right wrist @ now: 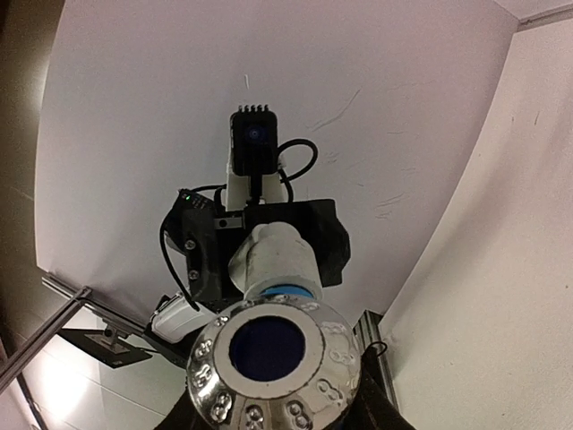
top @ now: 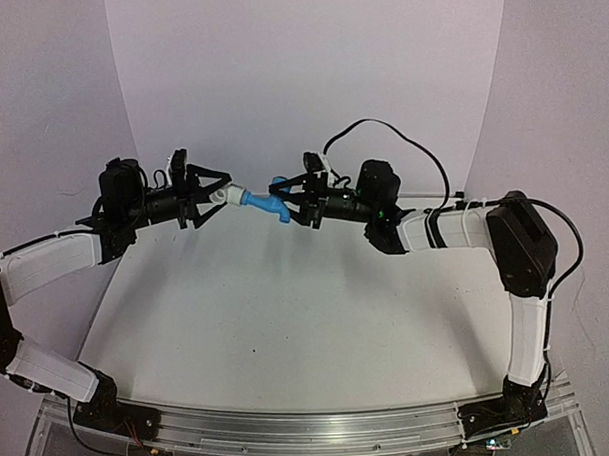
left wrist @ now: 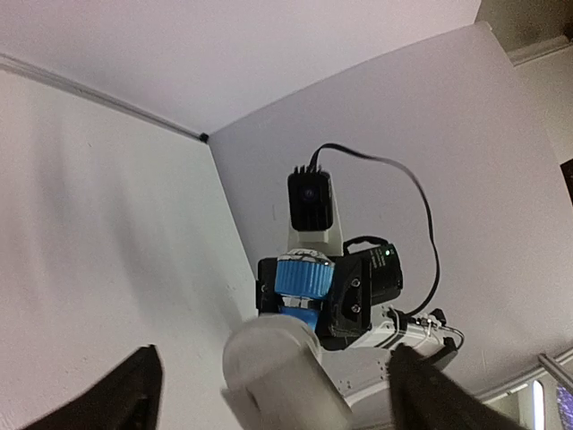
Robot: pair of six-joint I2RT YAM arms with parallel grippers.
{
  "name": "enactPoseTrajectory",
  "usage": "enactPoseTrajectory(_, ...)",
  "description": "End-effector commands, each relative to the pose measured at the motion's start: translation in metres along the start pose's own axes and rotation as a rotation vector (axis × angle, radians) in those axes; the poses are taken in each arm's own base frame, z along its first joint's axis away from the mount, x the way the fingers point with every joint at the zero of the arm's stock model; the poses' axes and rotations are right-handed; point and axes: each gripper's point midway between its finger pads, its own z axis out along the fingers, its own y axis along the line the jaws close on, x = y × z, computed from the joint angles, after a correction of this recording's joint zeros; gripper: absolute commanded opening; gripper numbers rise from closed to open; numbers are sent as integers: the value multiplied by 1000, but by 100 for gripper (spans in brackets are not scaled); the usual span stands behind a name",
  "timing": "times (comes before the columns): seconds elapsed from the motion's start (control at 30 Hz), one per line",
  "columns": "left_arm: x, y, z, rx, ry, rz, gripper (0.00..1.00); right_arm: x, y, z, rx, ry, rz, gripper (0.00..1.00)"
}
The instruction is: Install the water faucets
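The light-blue tap body (top: 265, 202) and the white fitting (top: 225, 196) are joined end to end in the air above the back of the table (top: 288, 319). My right gripper (top: 292, 200) is shut on the tap; in the right wrist view its silvery handle cap (right wrist: 269, 354) fills the bottom, with the fitting (right wrist: 273, 255) beyond. My left gripper (top: 215, 197) is around the fitting. In the left wrist view the fitting (left wrist: 282, 372) lies between the fingers (left wrist: 134, 390) with gaps on both sides, and the tap's blue knob (left wrist: 304, 278) is behind it.
White walls enclose the table at the back and sides. A black cable (top: 412, 149) loops above the right arm. An aluminium rail (top: 311, 428) runs along the near edge between the arm bases.
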Motion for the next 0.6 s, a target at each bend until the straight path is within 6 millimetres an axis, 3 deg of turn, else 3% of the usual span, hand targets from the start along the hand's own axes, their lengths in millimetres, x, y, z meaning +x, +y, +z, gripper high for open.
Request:
enactPoseTrajectory(0.0,-39,-15,-32,-14,-227,132,100,-41,24,-39,-32,-172,-37,0)
enactPoseTrajectory(0.1,-49,11,-48,-142,-321,71,100,-48,-9,-64,93,-252,-41,0)
enactPoseTrajectory(0.13,-51,18,-54,-193,-349,67,100,-50,-33,-77,180,-284,-41,0)
enactPoseTrajectory(0.17,-52,24,-58,-227,-362,63,100,-50,-44,-87,232,-304,-43,0)
enactPoseTrajectory(0.27,-51,27,-64,-262,-375,81,100,-55,-90,-126,484,-379,-83,0)
enactPoseTrajectory(0.33,-49,28,-63,-262,-360,85,100,-58,-123,-171,749,-443,-185,0)
enactPoseTrajectory(0.37,-49,28,-62,-260,-356,85,100,-58,-125,-176,774,-447,-196,0)
enactPoseTrajectory(0.5,-48,29,-55,-252,-322,85,100,-58,-156,-239,989,-505,-243,0)
enactPoseTrajectory(0.57,-47,30,-54,-251,-313,84,99,-56,-167,-256,1033,-517,-222,0)
